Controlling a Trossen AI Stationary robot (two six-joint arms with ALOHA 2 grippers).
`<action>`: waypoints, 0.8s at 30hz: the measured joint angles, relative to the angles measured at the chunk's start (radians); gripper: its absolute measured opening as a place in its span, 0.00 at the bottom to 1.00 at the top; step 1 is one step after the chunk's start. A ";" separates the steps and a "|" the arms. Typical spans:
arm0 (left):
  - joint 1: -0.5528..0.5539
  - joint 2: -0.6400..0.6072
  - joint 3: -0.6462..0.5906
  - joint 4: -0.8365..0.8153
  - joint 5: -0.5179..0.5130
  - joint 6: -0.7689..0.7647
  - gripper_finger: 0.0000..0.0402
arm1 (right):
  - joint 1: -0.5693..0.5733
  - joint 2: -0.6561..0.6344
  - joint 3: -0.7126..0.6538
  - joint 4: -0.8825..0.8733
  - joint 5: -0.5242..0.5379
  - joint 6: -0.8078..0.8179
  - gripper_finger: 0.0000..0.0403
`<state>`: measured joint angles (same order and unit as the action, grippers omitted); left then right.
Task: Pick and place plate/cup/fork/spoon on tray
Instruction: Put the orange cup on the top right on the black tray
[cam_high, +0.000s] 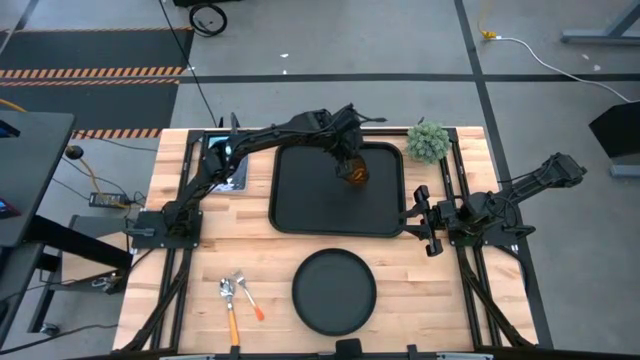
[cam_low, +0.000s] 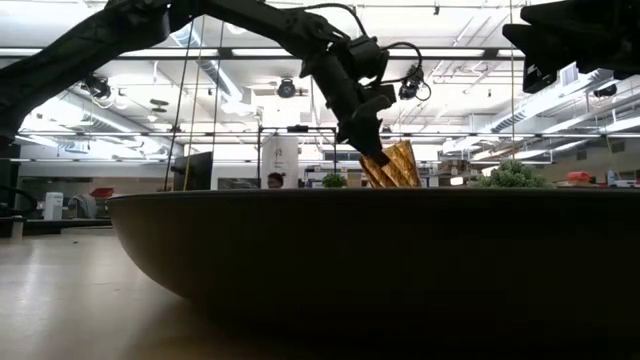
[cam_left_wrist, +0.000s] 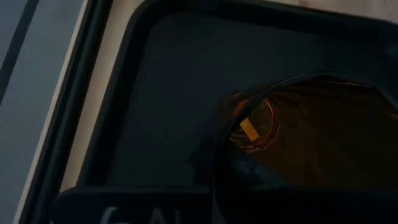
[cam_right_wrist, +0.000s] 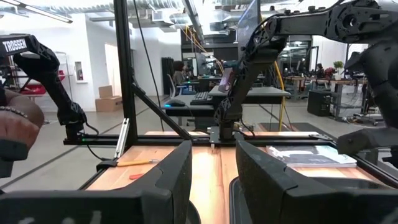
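The cup (cam_high: 356, 175) sits tilted in the left gripper (cam_high: 350, 166), over the far right part of the tray (cam_high: 300, 200). From the low view the cup (cam_low: 392, 165) leans, pinched between the fingers and not standing upright. The left wrist view shows its amber wall (cam_left_wrist: 311, 137) pressed right against the fingers, above the tray floor (cam_left_wrist: 161, 93).

The right gripper (cam_high: 428, 222) waits beside the tray's right edge, its 2 fingers (cam_right_wrist: 168, 174) spread with a narrow gap, holding nothing.

The plate (cam_high: 334, 291) lies on the table near the front edge, with the spoon (cam_high: 228, 296) and fork (cam_high: 244, 294) to its left.
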<state>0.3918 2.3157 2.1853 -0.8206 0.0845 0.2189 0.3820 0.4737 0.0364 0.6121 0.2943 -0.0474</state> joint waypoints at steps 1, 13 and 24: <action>0.002 0.000 0.000 0.000 0.000 0.002 0.03 | 0.000 0.000 0.000 0.000 0.000 0.000 0.33; 0.011 -0.002 0.000 0.005 -0.063 0.056 0.05 | 0.000 0.000 0.000 0.000 0.000 0.000 0.33; 0.026 0.017 -0.001 -0.060 -0.069 0.081 0.10 | 0.000 0.000 0.000 0.000 0.000 0.000 0.33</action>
<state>0.4183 2.3324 2.1841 -0.8808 0.0154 0.2996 0.3821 0.4736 0.0364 0.6122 0.2943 -0.0472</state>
